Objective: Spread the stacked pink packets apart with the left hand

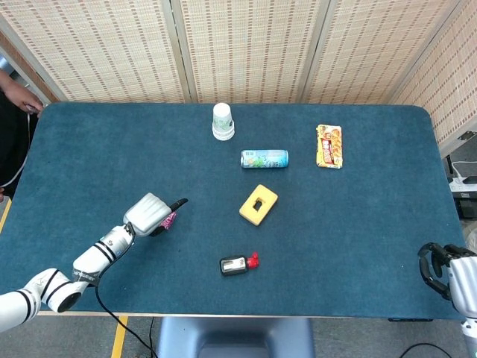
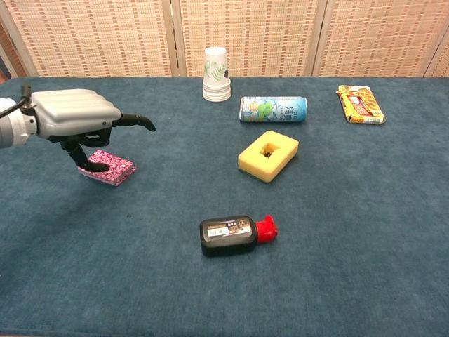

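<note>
The stack of pink patterned packets (image 2: 112, 169) lies on the blue table (image 2: 351, 232) at the left. Only a pink sliver of the packets (image 1: 169, 221) shows past the hand in the head view. My left hand (image 2: 74, 116) hovers over the stack's left part, palm down. Its lower fingers (image 2: 97, 166) reach down onto the top packet, while one finger points straight out to the right. The stack still looks squared up. My right hand (image 1: 452, 274) sits at the table's near right corner, fingers curled in, holding nothing.
Stacked paper cups (image 2: 216, 74), a lying drink can (image 2: 273, 109) and a yellow sponge block (image 2: 268, 155) stand in the middle. A black bottle with a red cap (image 2: 230, 235) lies near the front. A snack packet (image 2: 360, 104) lies far right. A person's hand (image 1: 20, 95) shows at the left edge.
</note>
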Tool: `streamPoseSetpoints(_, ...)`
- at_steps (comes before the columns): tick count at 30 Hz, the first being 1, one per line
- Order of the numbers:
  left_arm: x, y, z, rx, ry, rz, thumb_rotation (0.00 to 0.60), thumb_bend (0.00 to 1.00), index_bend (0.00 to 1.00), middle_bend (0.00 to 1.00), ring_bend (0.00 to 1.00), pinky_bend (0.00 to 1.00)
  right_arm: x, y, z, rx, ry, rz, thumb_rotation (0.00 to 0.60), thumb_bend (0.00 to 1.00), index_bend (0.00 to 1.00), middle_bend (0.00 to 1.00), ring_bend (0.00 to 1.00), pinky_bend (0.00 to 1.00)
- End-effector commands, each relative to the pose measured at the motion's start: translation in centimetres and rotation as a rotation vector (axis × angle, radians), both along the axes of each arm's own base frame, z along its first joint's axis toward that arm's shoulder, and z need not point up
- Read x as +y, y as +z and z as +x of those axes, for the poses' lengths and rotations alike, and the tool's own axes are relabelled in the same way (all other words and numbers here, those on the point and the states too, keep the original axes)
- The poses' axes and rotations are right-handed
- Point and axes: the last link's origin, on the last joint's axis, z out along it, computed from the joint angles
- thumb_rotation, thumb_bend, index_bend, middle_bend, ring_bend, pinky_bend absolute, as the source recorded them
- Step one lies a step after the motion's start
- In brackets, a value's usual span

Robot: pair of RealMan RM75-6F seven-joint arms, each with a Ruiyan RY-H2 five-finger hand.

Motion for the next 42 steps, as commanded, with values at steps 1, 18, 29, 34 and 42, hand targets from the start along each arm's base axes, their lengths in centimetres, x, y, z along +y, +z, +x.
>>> streamPoseSetpoints(1, 0.4, -0.1, 0.1, 0.004, 0.034, -0.006, 0.600, 0.28, 0.13, 0.95, 0.98, 0.97, 0.0, -0.1, 0.0, 0.001, 0.002, 0.008, 0.600, 0.55, 0.89, 0.82, 0.63, 0.70)
streamPoseSetpoints(18, 1.1, -0.3, -1.5, 0.035, 0.159, -0.022, 0.600, 0.27, 0.14, 0.95, 0.97, 0.96, 0.0, -0.2, 0.1, 0.001, 0.009, 0.005, 0.600, 0.55, 0.89, 0.82, 0.63, 0.70)
streamPoseSetpoints(29, 1.4, -1.4, -1.7, -0.002, 0.232, -0.031, 0.600, 0.27, 0.20, 0.95, 0.96, 0.96, 0.1, -0.1, 0.1, -0.003, 0.013, 0.003, 0.600, 0.55, 0.89, 0.82, 0.63, 0.70)
streamPoseSetpoints(34, 1.7, -1.6, -2.0, -0.006, 0.256, -0.023, 0.600, 0.28, 0.25, 0.95, 0.96, 0.96, 0.2, -0.1, 0.1, -0.003, 0.014, 0.006, 0.600, 0.55, 0.89, 0.82, 0.63, 0.70)
streamPoseSetpoints(42, 1.8, -1.7, -2.2, -0.013, 0.273, -0.009, 0.600, 0.28, 0.32, 0.96, 0.96, 0.96, 0.2, -0.1, 0.1, -0.002, 0.013, 0.008, 0.600, 0.55, 0.89, 0.82, 0.63, 0.70)
